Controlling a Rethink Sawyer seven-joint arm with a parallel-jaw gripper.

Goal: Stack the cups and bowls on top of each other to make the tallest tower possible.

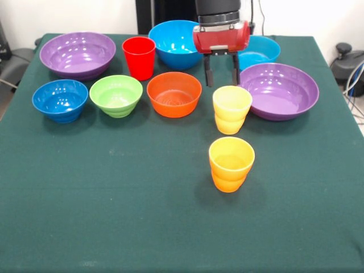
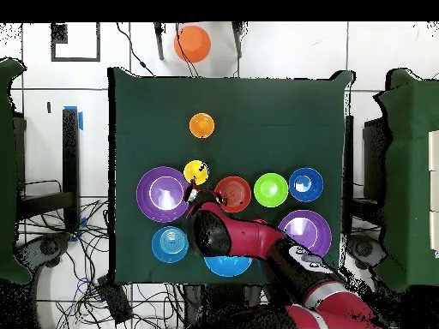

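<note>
Nothing is stacked yet: every glossy plastic bowl and cup stands apart on the green counter (image 1: 114,216). The tool (image 1: 221,70), spread and empty, hovers behind the yellow stepped tumbler (image 1: 231,109).

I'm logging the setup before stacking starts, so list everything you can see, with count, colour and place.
Purple bowls: two, one at the far left, one at right.
Large blue bowl: one, far middle.
Cyan bowl: one, far right, partly behind the gripper.
Dark blue bowl: one, left.
Green bowl: one, beside the dark blue.
Orange bowl: one, centre.
Red cup: one, upright, behind the green and orange bowls.
Yellow cup: one, right of the orange bowl.
Orange cup: one, nearest, alone.
Table: one, green cloth.
Gripper: one, open, just behind the yellow cup.
</note>
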